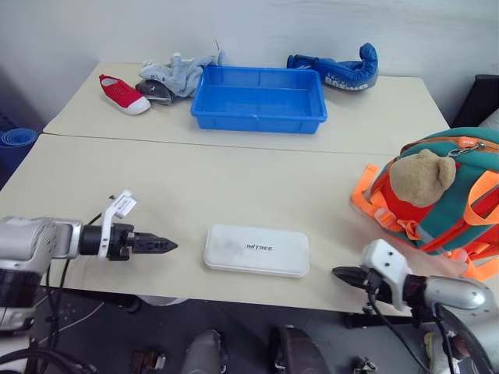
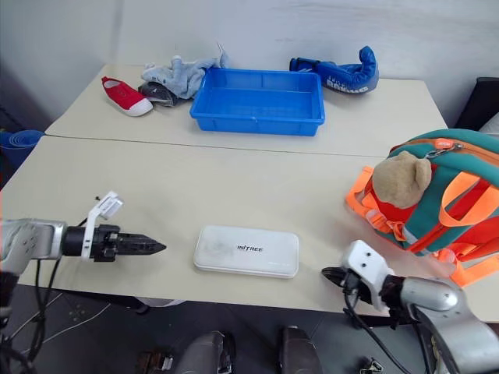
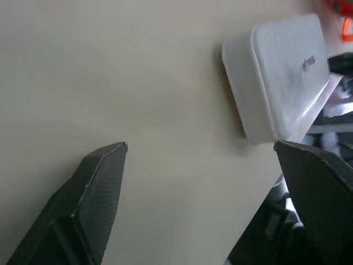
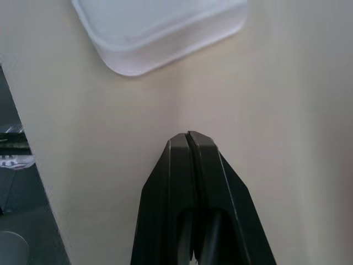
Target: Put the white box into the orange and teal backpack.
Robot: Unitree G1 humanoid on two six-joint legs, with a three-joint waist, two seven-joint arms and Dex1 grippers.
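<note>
The white box (image 1: pixel 257 250) lies flat near the front edge of the table (image 1: pixel 195 187), its dark lettering facing up. The orange and teal backpack (image 1: pixel 460 204), with a tan plush bear head on it, rests at the right edge of the table. My left gripper (image 1: pixel 168 246) hovers just left of the box, pointing at its short end. In the left wrist view its fingers (image 3: pixel 99 182) stand wide open and empty, the box (image 3: pixel 278 77) ahead of them. To the right of the box, between it and the backpack, my right gripper (image 1: pixel 339 273) is shut and empty.
At the back of the table stands a blue tray (image 1: pixel 259 97). A grey plush toy (image 1: pixel 175 75) and a red shoe (image 1: pixel 123 93) lie to its left, a blue toy (image 1: pixel 339 72) to its right. The table's front edge runs just on the near side of both grippers.
</note>
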